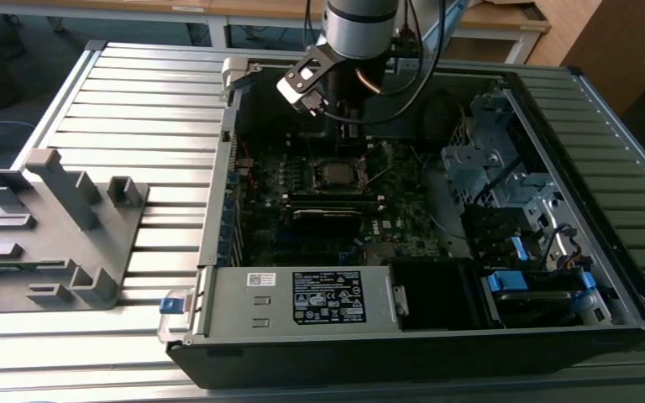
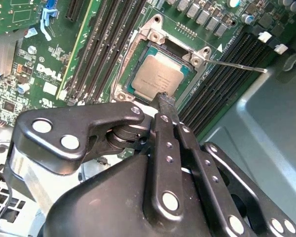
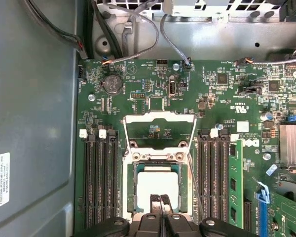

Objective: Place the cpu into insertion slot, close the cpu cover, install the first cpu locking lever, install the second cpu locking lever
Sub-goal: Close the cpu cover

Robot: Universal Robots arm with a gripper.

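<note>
Exterior view, left to right: grey moulded fixture point(image 1: 43, 227) on the slatted table point(image 1: 132, 92), at the left. Right of it is the open computer case point(image 1: 412, 365), with a white-labelled power-supply box point(image 1: 300, 298) at its near edge. The arm point(image 1: 362, 25) hangs over the case's far side.

First wrist view: cpu point(image 3: 155, 183) sits in the insertion slot point(image 3: 126, 187), between 2 banks of black memory slots point(image 3: 98, 182). cpu cover point(image 3: 160, 116) stands open, clear of the cpu, with the board visible through its window. Gripper point(image 3: 161, 200) is at the cpu's face; contact cannot be told. Jaws narrow, fingers pressed together, holding nothing.

Second wrist view: 1 thin locking lever point(image 2: 237, 64) sticks out free from the slot's corner.
</note>
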